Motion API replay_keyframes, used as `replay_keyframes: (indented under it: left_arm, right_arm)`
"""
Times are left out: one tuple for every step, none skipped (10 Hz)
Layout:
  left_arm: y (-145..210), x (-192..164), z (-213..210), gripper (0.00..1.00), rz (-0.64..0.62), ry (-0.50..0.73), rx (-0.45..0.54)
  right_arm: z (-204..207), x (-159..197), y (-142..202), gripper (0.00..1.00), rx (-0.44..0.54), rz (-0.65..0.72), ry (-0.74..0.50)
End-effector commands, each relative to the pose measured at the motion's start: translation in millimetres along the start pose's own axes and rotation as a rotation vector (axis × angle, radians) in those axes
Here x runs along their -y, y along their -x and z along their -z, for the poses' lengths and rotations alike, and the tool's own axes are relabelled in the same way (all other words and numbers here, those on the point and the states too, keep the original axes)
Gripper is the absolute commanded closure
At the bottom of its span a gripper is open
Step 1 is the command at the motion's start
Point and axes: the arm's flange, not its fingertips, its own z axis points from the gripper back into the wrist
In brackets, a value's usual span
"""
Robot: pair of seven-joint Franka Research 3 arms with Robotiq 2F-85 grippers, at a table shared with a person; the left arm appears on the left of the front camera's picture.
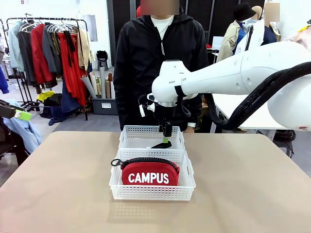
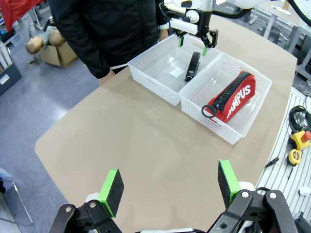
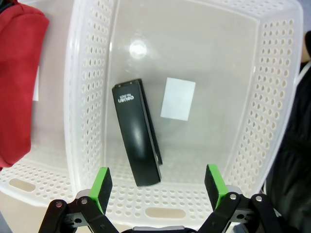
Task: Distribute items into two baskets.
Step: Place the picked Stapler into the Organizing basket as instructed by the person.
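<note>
Right gripper [image 3: 156,187], jaws spread and empty, hangs over the far white perforated plastic basket [image 3: 272,97] where the small black stapler [image 3: 136,138] lies; descending could clip its rim.

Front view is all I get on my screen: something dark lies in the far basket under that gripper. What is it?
Observer: A small black stapler, lying flat on the far basket's floor, seen from the right wrist view.
Operator: Is the gripper holding it?
Observer: No. The right gripper is open above it, pads apart, touching nothing.
Operator: And the other arm?
Observer: The left gripper hangs open over bare table, well away from both baskets.
Operator: Is the pouch zipped?
Observer: The red pouch stands on edge in the near basket, zipper closed.
</note>
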Motion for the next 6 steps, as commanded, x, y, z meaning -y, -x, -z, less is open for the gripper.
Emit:
replay_keyframes:
  left_arm:
    - [0,-2,1,0.00,0.013,0.007,0.019]
    - [0,-2,1,0.00,0.013,0.007,0.019]
    - [0,-2,1,0.00,0.013,0.007,0.019]
    - [0,-2,1,0.00,0.013,0.007,0.019]
    - [0,-2,1,0.00,0.013,0.007,0.019]
    - [0,-2,1,0.00,0.013,0.007,0.019]
  right_arm:
    - [-29,-6,32,0.00,0.010,0.090,0.009]
    - [-43,-9,54,0.00,0.031,0.114,0.023]
    - [-59,-11,82,0.00,0.045,0.179,0.059]
    - [-74,-15,111,0.00,0.087,0.217,0.072]
    - [-91,-25,139,0.00,0.119,0.258,0.095]
    - [-107,-40,167,0.00,0.152,0.304,0.103]
